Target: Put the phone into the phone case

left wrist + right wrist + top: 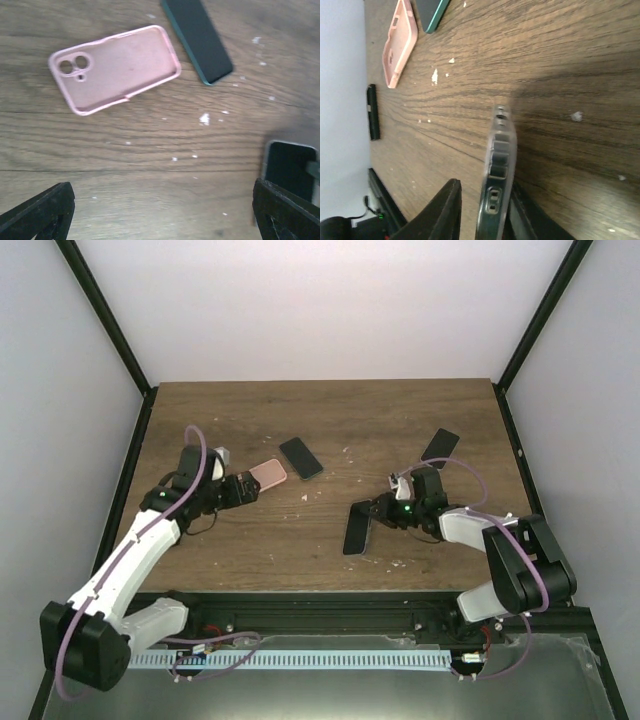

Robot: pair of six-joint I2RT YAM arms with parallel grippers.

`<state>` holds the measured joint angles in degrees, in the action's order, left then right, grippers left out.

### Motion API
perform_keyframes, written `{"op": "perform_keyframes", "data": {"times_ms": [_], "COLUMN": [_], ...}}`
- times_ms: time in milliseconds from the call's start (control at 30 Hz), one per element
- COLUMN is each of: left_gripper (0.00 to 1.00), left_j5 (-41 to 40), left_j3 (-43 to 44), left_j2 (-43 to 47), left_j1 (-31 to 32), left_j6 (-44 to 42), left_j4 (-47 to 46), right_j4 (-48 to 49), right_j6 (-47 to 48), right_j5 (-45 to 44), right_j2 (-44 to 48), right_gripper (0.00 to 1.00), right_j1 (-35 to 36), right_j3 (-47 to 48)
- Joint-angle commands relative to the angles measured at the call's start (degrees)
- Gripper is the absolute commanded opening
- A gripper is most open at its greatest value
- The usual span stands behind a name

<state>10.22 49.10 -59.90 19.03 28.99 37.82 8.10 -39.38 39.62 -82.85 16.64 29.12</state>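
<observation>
L fingers wide open near pink case, R fingers flank phone, grip unclear

Soft, even light from above, a broad dark shadow across the tabletop, nearest edges perhaps slightly blurred.

No lettering, brand, number or sign can be read anywhere — the pink case and the desk show none.
</observation>
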Motion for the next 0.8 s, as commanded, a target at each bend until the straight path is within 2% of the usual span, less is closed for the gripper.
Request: {"op": "perform_keyframes", "data": {"times_ms": [0,167,233,367,500,767], "left_gripper": [0.97,0.91,0.9,0.93,0.93,0.93], "left_j5": [-5.1,-6.3,-3.6,5.4,4.5,3.5], "left_j3": [3.2,7.5,8.7,11.1,15.9,22.4], "left_j2": [-4.4,-13.0,-17.7,-27.5,-36.3,-48.6], "left_j1": [-3.4,-6.8,-8.9,-13.5,-15.8,-16.8], "left_j6": [-4.9,-6.0,-5.9,-5.2,-5.1,-6.8], "left_j4": [3.2,1.2,-1.5,-7.3,-7.6,-10.8], "right_j4": [-2.0,-6.2,-8.7,-13.7,-15.1,-14.0], "right_j6": [2.5,3.4,4.0,5.5,5.8,7.0], "right_j5": [-3.6,-6.8,-7.6,-10.9,-11.7,-9.6], "right_j2": [0.8,2.3,3.0,4.7,6.4,8.2], "right_gripper": [0.28,0.43,0.52,0.63,0.72,0.8], "right_j1": [-0.8,-0.8,-0.7,-0.7,-0.7,-0.8], "right_j3": [0.1,1.4,2.5,5.0,5.5,5.6]}}
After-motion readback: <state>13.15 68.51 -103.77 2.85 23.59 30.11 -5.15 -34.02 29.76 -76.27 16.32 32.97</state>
